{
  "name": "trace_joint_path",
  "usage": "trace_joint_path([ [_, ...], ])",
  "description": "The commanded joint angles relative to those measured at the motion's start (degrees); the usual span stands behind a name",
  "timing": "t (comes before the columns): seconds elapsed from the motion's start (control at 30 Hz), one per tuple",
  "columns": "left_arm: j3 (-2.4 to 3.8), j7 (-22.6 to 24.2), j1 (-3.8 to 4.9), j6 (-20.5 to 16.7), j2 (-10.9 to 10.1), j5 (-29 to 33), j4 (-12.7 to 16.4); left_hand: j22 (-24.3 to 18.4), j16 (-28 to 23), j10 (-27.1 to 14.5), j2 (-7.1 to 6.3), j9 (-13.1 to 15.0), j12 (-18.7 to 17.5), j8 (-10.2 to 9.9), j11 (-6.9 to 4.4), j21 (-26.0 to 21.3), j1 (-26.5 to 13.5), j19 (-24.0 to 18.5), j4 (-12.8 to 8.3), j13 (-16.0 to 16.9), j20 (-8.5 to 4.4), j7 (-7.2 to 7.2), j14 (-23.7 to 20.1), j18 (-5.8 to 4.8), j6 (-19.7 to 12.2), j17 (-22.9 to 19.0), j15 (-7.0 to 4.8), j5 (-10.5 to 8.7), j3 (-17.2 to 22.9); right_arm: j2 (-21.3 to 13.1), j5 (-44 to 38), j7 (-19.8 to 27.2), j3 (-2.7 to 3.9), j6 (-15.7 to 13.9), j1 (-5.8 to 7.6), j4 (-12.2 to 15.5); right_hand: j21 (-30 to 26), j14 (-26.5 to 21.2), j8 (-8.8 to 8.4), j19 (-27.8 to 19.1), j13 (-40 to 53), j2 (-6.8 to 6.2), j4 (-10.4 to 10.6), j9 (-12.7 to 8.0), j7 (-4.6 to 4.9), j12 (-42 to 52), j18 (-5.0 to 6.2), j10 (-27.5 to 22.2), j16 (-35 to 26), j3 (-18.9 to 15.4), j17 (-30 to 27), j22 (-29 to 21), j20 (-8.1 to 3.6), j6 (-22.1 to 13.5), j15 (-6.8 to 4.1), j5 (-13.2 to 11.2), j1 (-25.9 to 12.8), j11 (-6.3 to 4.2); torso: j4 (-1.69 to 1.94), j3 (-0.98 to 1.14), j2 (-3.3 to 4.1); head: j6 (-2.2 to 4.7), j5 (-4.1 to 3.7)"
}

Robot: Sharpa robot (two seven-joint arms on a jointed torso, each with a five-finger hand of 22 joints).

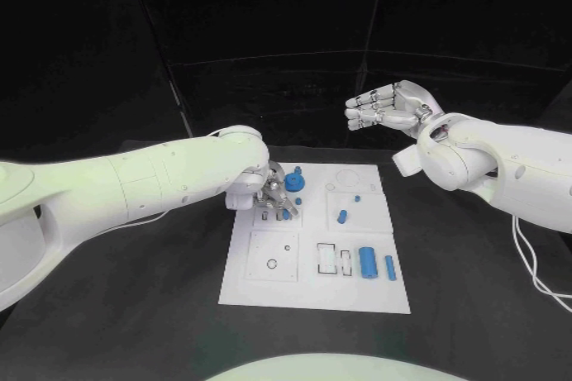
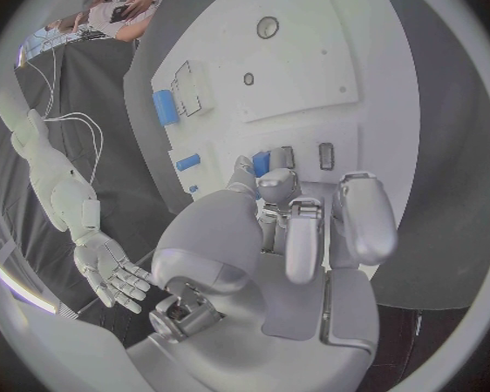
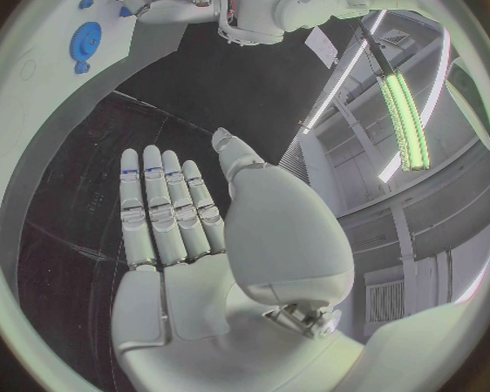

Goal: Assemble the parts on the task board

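Note:
The white task board lies mid-table. My left hand is down over the board's far-left part. Its thumb and fingers curl in and pinch a small blue piece right at two small slots in the board. A blue gear stands just beside that hand and also shows in the right wrist view. My right hand is raised above the far edge of the board, flat and holding nothing, with its fingers straight.
On the board lie a blue cylinder, a thin blue bar and two small blue pieces near the middle. The cylinder shows again in the left wrist view. Black table surrounds the board.

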Motion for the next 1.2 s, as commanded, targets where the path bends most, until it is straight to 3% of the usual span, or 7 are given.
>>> trace_joint_path([
  [0.03,0.02,-0.26,0.02,-1.05,-0.09,1.00,0.29,-0.10,0.18,-0.42,0.11,0.39,-0.30,0.46,-0.03,-0.12,1.15,-0.15,-1.27,-0.13,-0.28,-0.04,5.95,0.33,-0.59,15.09,-0.51,-0.12,0.69,0.12,-0.09,0.01,0.04,0.31,0.13,-0.08,-0.28,0.33,0.26,0.53,0.04,0.75,-0.03,0.06,0.70,0.40,0.74,-0.16,0.34,-0.39,-0.09,-0.07,0.03,0.15,-0.03,0.39,0.08,-0.43,0.02,-0.03,0.03,0.02,0.05],
  [0.37,0.02,-0.15,-0.03,-2.21,-0.77,3.11,1.14,-0.03,0.18,-0.78,2.07,1.40,-0.98,1.21,-0.49,-0.16,4.53,-0.15,-5.48,-0.47,-0.60,-0.45,5.95,0.34,-1.98,15.09,-0.87,0.07,5.66,0.43,-0.10,-0.29,0.03,0.83,0.12,-0.49,-0.43,0.33,0.29,0.65,0.03,0.93,-0.13,0.06,0.67,0.52,0.73,-0.19,0.41,-0.55,-0.13,-0.10,0.00,0.22,-0.06,0.82,0.25,-0.46,0.00,-0.03,0.00,0.04,-0.04],
  [0.57,0.04,-0.01,-0.03,-4.10,-1.91,5.63,2.20,0.33,0.18,-0.88,2.15,2.38,-1.63,2.25,-0.45,-0.03,2.78,-0.06,-9.71,-0.80,-0.59,-0.17,5.95,0.30,-3.24,15.09,-0.68,3.47,14.78,0.63,-0.10,-0.48,0.03,1.17,0.12,-0.87,-0.43,0.33,0.29,0.65,0.03,0.93,-0.13,0.06,0.67,0.52,0.73,-0.19,0.41,-0.55,-0.13,-0.10,0.00,0.22,-0.06,0.82,0.25,-0.46,0.14,0.01,-0.05,-0.04,-0.32],
  [0.67,0.05,0.07,-0.03,-5.97,-2.59,6.76,3.01,0.88,0.18,-0.17,-0.28,3.44,-1.21,3.74,-0.51,0.26,-3.87,0.13,-12.20,-0.63,-0.58,0.06,5.95,0.29,-3.85,15.09,-0.36,3.36,25.44,0.88,-0.10,-0.51,0.02,1.31,0.11,-1.21,-0.46,0.33,0.29,0.68,0.03,0.94,-0.15,0.06,0.67,0.55,0.73,-0.20,0.42,-0.62,-0.13,-0.11,-0.01,0.22,-0.07,0.91,0.26,-0.46,0.16,0.02,-0.06,-0.08,-0.32],
  [0.77,0.05,0.15,-0.03,-7.62,-3.28,7.75,3.92,1.15,0.18,-0.37,-1.55,4.33,-1.80,5.17,-0.64,0.39,-8.14,0.19,-12.48,-1.68,-0.27,0.21,5.95,0.14,-4.01,15.09,-0.44,3.40,33.95,1.08,-0.10,-0.57,0.02,1.55,0.10,-1.47,-0.47,0.35,0.30,0.71,0.03,0.95,-0.17,0.06,0.66,0.58,0.73,-0.19,0.44,-0.64,-0.13,-0.10,-0.01,0.24,-0.07,0.94,0.28,-0.47,0.24,-0.01,-0.06,-0.11,-0.32],
  [0.9,0.05,0.32,-0.07,-9.77,-4.38,8.70,5.43,2.05,0.18,-0.05,-6.53,6.07,-1.52,7.91,-0.28,0.90,-13.83,0.41,-11.19,-2.33,-0.38,0.00,5.95,0.09,-4.91,15.09,-0.55,3.00,46.50,1.34,-0.13,-0.71,0.01,2.03,0.09,-1.83,-0.48,0.36,0.30,0.73,0.03,0.95,-0.17,0.06,0.66,0.59,0.74,-0.18,0.45,-0.67,-0.13,-0.10,-0.02,0.25,-0.07,0.95,0.28,-0.47,0.16,0.03,-0.02,0.00,0.01],
  [1.2,0.02,1.36,-0.91,-15.22,-7.15,8.91,8.35,3.43,0.18,0.40,-9.46,7.40,-0.89,10.05,-0.35,1.78,-15.15,0.79,-9.44,-2.70,-0.43,-0.27,5.95,-0.16,-5.78,15.09,-0.73,2.84,52.91,1.56,-0.77,-0.79,0.00,2.27,0.07,-2.13,-0.56,0.35,0.29,0.84,0.02,0.88,-0.27,0.05,0.66,0.67,0.73,-0.21,0.48,-0.89,-0.15,-0.11,-0.03,0.24,-0.07,0.73,0.34,-0.47,0.63,0.27,-0.12,-0.06,0.10],
])
